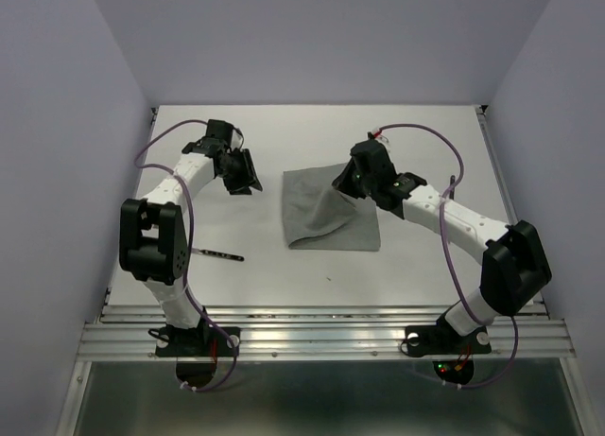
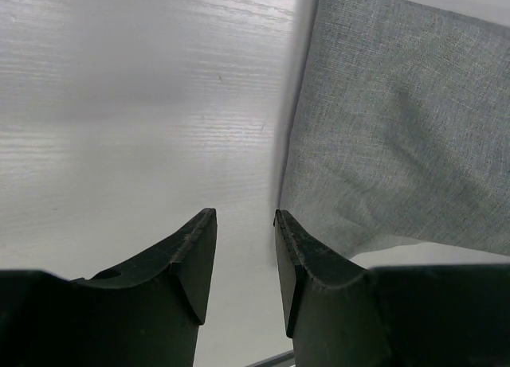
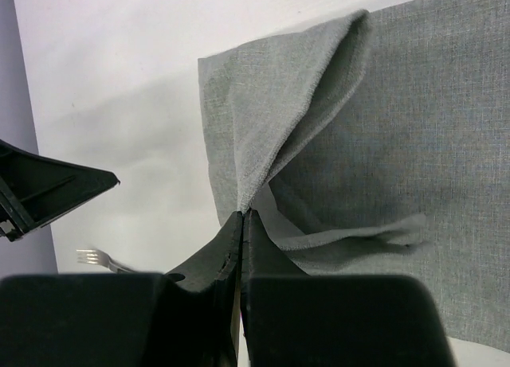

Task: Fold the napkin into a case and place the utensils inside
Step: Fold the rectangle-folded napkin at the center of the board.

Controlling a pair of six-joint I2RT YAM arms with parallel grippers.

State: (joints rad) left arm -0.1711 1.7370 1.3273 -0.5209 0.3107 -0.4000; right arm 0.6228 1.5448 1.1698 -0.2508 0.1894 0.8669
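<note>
White table (image 1: 284, 143) from overhead, napkin (image 1: 326, 218) lying centre-frame. Only the right wrist view catches the pinch: right gripper (image 3: 243, 217) clenched on a raised fold. Fork (image 3: 96, 258) sits lower left there. Left gripper (image 2: 245, 216) hangs parted, empty, beside the cloth's edge.

No readable text, label, brand, number or sign in any view. Napkin (image 1: 312, 218), centre of frame: plain grey weave, unprinted.
</note>
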